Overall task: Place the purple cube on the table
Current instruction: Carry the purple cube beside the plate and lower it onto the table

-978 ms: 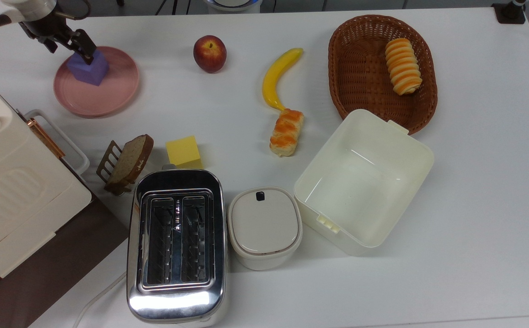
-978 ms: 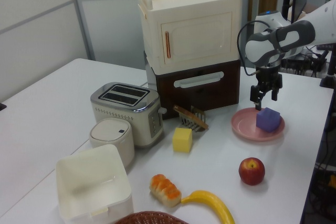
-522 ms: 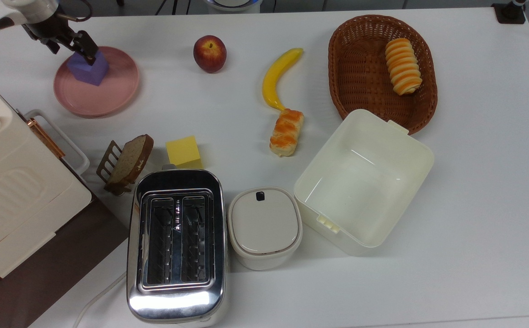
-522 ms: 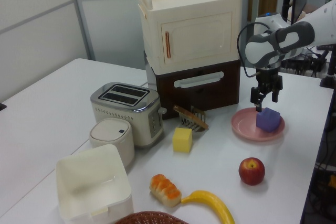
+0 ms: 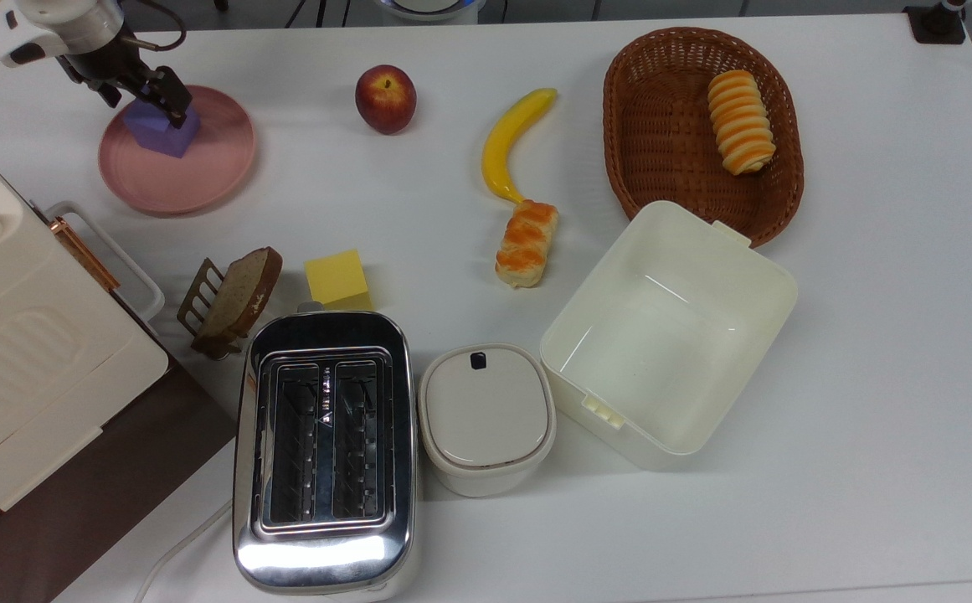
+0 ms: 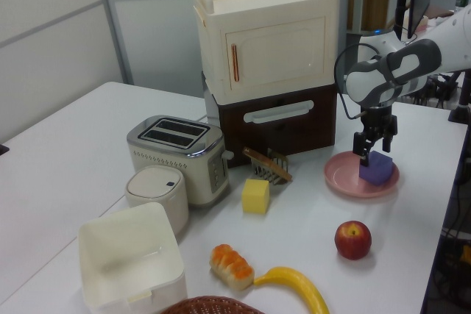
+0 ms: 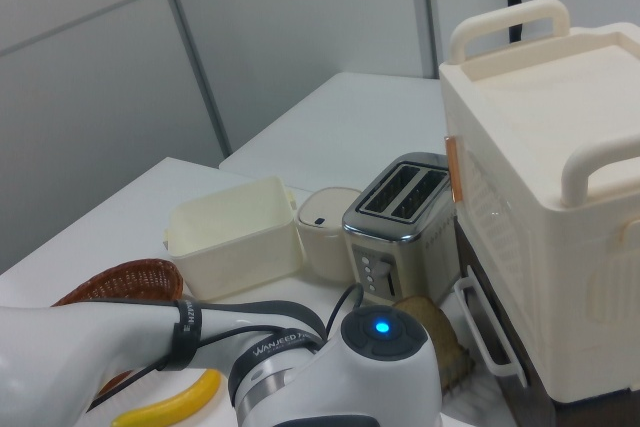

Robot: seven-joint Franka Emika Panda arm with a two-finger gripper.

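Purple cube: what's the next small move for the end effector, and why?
Probably close the fingers on the purple cube. It sits on the pink plate, and the end effector appears to be down at it with the fingers open on either side in the top view. Grasp first, then lift and carry it to bare table.

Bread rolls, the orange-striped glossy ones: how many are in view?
2. One orange-striped glossy bread roll lies inside the brown wicker basket. The other roll lies on the white tabletop, touching the yellow banana's end. None looks hidden.
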